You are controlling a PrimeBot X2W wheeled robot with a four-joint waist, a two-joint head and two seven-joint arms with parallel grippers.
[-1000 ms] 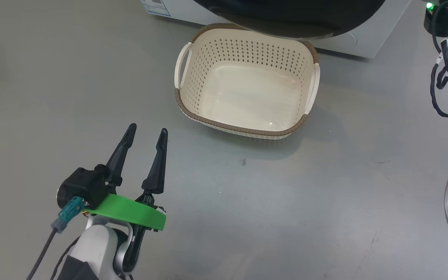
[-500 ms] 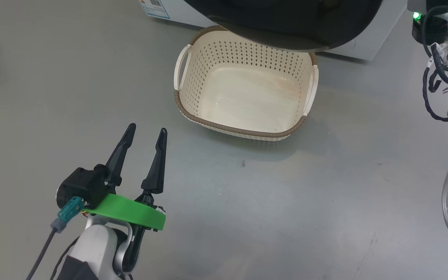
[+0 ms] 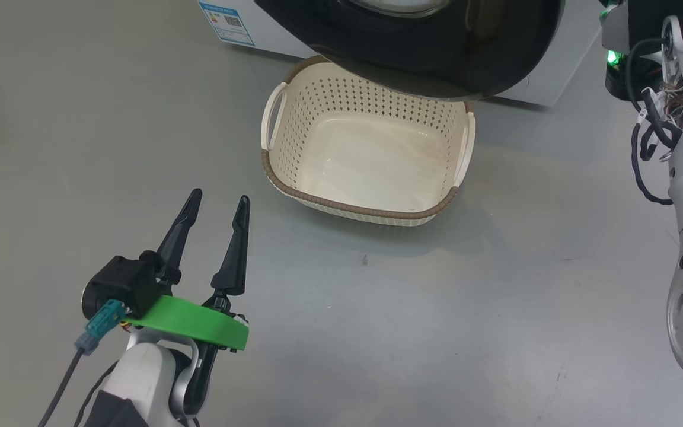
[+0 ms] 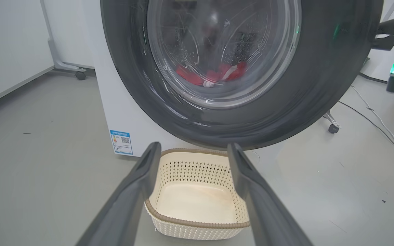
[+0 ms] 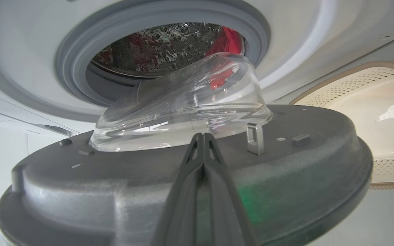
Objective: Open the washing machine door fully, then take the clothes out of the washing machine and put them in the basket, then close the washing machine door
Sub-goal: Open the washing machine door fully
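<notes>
Soft, even overhead light fills the room. The basket (image 3: pixel 294 136) throws a faint, blurred shadow onto the grey floor (image 3: pixel 495 296) on its side away from the washing machine door (image 3: pixel 436 65), whose black rim gleams. In the left wrist view, the fingers (image 4: pixel 130 198) of the left hand (image 4: pixel 193 147) flanking the basket are out of focus, and streaks of glare cross the door glass (image 4: pixel 224 51) above it. In the right wrist view, a green glow tints the door, and the basket bows at the edge.

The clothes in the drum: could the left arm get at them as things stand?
Probably not yet: the washing machine door stands between the open left gripper and the clothes, which its wrist view sees through the glass.
</notes>
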